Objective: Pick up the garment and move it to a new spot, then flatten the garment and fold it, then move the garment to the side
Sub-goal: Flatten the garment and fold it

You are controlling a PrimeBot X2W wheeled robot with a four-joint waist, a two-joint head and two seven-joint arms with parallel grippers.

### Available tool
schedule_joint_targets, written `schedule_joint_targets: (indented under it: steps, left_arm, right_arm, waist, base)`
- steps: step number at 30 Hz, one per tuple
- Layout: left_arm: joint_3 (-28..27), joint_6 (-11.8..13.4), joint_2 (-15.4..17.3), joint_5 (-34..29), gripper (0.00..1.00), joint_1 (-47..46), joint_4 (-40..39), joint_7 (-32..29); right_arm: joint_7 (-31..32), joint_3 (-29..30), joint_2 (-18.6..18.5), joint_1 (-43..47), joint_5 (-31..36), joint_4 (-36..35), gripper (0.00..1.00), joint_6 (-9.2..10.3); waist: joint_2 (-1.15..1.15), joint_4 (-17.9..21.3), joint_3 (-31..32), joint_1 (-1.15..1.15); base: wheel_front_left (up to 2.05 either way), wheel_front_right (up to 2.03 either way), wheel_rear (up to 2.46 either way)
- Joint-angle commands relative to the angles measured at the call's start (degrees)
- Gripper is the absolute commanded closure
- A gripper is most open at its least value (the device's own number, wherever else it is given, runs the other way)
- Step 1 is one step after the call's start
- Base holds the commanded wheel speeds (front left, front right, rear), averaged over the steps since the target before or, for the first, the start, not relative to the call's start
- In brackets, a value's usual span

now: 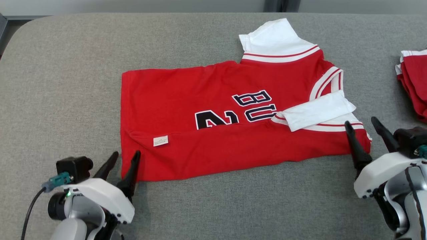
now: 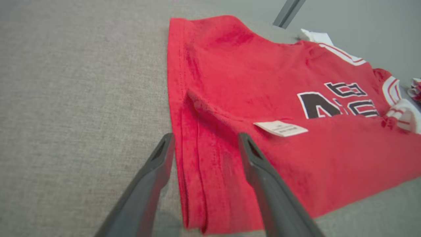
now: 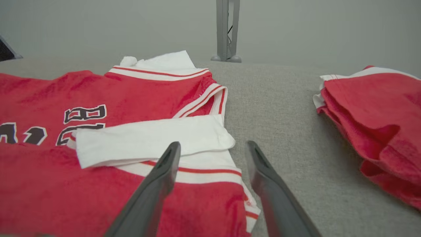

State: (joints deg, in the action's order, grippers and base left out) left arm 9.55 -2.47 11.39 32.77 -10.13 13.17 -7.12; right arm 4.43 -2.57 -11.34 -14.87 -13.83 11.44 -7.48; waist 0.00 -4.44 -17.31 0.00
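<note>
A red jersey [image 1: 220,133] with white sleeves and dark lettering lies across the grey table, its near long side folded over onto itself, a white label showing on the fold. My left gripper [image 1: 126,159] stands open at the jersey's near left corner [image 2: 194,184], one finger over the cloth and one over bare table. At the jersey's near right corner [image 3: 230,197] my right gripper [image 1: 363,124] is open too, beside the folded white sleeve [image 3: 148,138]. Nothing is held between either pair of fingers.
A second red and white garment [image 1: 415,83] lies bunched at the table's right edge, and it also appears as a folded pile [image 3: 378,121] in the right wrist view. Grey table cloth [image 1: 66,83] stretches wide to the left. A metal post [image 3: 227,29] stands behind the table.
</note>
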Motion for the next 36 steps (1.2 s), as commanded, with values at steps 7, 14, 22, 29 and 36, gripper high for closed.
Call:
schedule_joint_targets:
  steps: [7,14,22,29,36]
  left_arm:
    - [0.20,1.20,0.73,2.03,0.00,3.15,-0.01,-4.82]
    - [1.99,-0.43,-0.59,4.17,0.00,1.63,2.83,-7.68]
    - [4.36,-2.40,-1.17,5.82,0.49,2.13,3.49,-10.01]
    - [6.26,-3.60,-0.50,6.50,1.00,3.83,2.28,-10.71]
    - [3.60,-4.05,3.43,9.77,1.00,8.41,-6.07,-10.82]
  right_arm:
    - [8.20,1.70,-1.67,4.42,2.39,-5.67,0.00,-0.03]
    - [12.44,2.38,-1.92,3.72,4.14,-4.44,0.00,-0.02]
    - [15.73,4.21,-1.57,4.25,3.98,-3.24,0.00,-0.01]
    - [17.30,1.56,-1.07,3.79,1.14,-2.01,1.00,-0.02]
    - [19.40,1.67,-4.65,9.31,-5.67,-9.55,1.00,-0.01]
  waist:
    - [0.00,-0.01,-2.26,0.00]
    - [0.00,-0.88,-3.41,0.00]
    - [0.00,-0.93,-3.41,0.00]
    - [0.00,-0.11,-2.59,0.00]
    - [0.00,0.07,0.58,0.00]
  base:
    - [0.00,0.00,0.00]
    - [0.00,0.00,0.00]
    - [0.00,0.00,0.00]
    - [0.00,0.00,0.00]
    - [0.00,0.00,0.00]
